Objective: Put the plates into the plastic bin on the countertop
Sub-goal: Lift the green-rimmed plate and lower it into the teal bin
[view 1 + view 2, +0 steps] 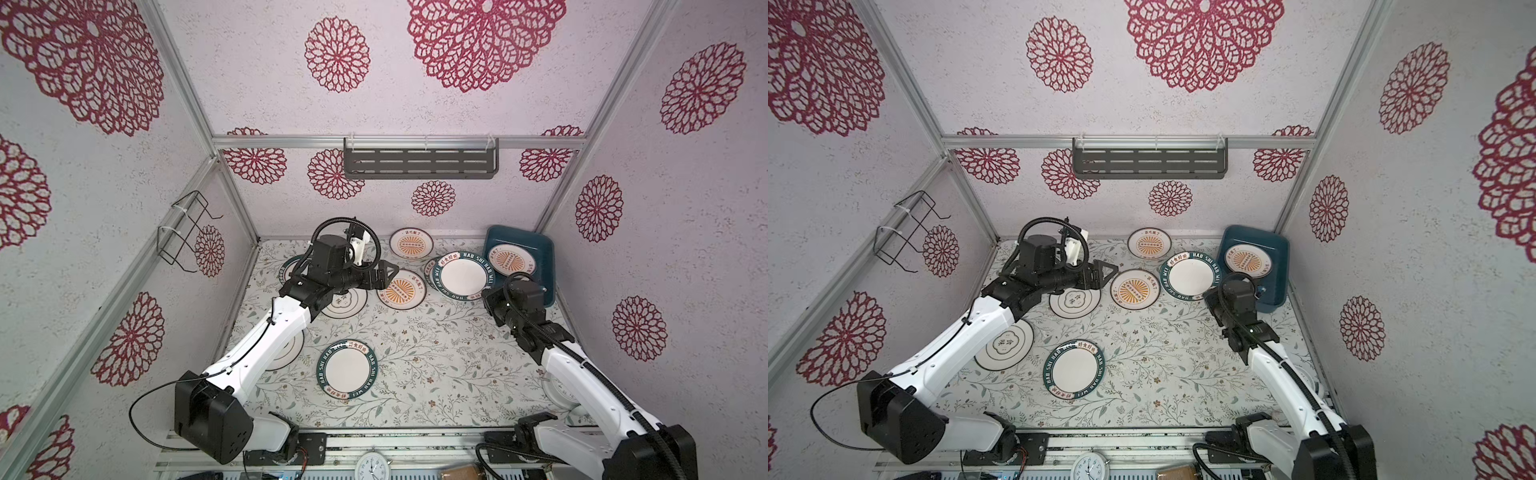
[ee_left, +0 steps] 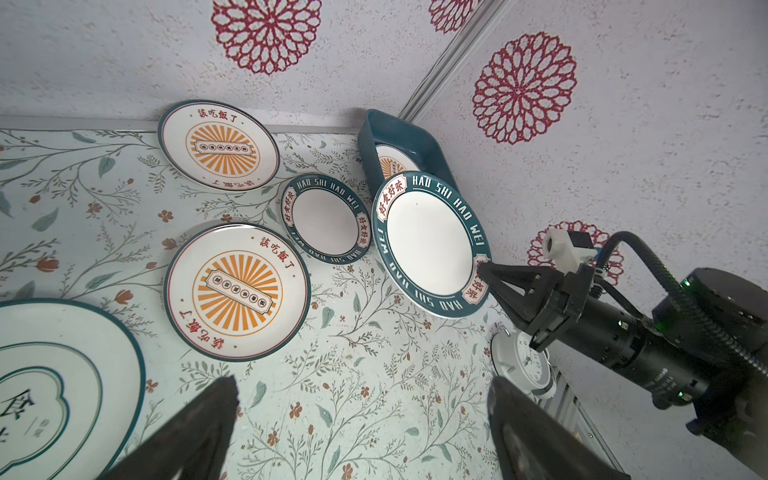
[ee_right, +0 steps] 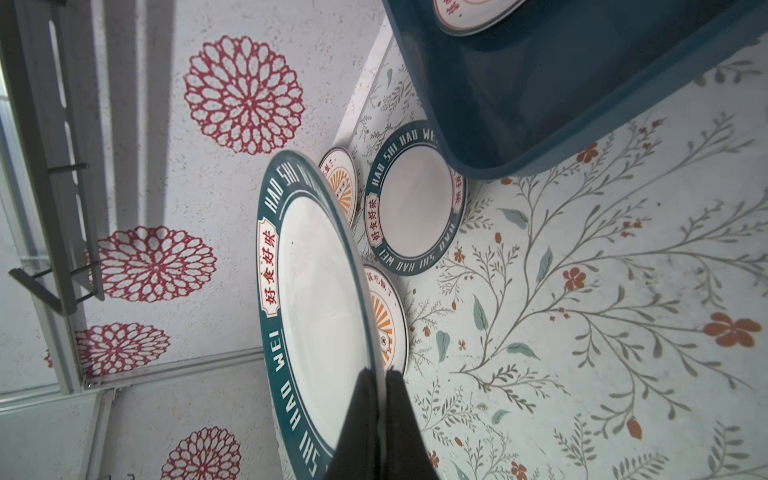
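Two glossy round plates with thin dark rims and a clover emblem lie flat at the left of the countertop, a matte white sheet printed with leafy vines. The near clover plate sits partly under the left arm, and the far clover plate lies beyond it. Beside the far one hangs the left gripper, its black wedge-shaped fingers spread wide and holding nothing.

Near the middle lies a green-rimmed plate, its broad dark band lettered in white. Farther back we see the middle sunburst plate and the far sunburst plate, both with orange rays.

Right of them the right gripper pinches the rim of the held plate. This green-banded plate is tilted off the countertop, above a second green-rimmed plate that lies flat. It is just beside the left wall of the plastic bin.

We see the bin, a smooth dark teal tub with rounded corners, in the far right corner. The binned sunburst plate lies flat inside it.
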Controlling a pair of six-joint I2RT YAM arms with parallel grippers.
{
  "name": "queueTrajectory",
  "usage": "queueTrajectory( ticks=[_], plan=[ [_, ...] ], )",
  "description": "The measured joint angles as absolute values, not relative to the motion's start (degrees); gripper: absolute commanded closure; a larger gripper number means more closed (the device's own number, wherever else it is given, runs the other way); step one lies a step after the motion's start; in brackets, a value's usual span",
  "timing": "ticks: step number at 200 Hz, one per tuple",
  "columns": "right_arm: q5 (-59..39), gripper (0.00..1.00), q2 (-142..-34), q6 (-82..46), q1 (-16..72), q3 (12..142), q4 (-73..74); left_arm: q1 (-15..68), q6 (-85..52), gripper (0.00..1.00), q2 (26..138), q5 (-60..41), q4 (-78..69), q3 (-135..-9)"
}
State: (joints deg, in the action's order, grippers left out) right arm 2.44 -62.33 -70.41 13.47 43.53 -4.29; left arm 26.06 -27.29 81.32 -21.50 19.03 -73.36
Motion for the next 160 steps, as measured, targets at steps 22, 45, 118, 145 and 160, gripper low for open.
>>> queueTrajectory(
  ticks=[22,45,118,145,160],
  plan=[
    [2.1,1.00,-64.6,-69.6,11.1,45.8,-4.1,26.2,-28.3,0.03,84.9,-21.4,17.0,-75.1],
    [2.1,1.00,-66.1,-68.6,9.3,47.5,-3.5,26.5,-28.9,0.03,90.1,-21.4,16.0,-78.5],
    [0.2,1.00,-73.4,-66.0,0.6,51.6,-1.8,27.4,-28.7,0.03,99.2,-20.3,15.7,-89.1],
    [0.4,1.00,-73.5,-65.5,-2.5,51.6,-1.9,27.4,-28.0,0.03,102.1,-19.5,15.9,-93.1],
    [0.5,1.00,-73.8,-65.4,-4.2,51.7,-1.8,27.4,-27.4,0.03,103.7,-19.2,16.2,-95.2]
  ],
)
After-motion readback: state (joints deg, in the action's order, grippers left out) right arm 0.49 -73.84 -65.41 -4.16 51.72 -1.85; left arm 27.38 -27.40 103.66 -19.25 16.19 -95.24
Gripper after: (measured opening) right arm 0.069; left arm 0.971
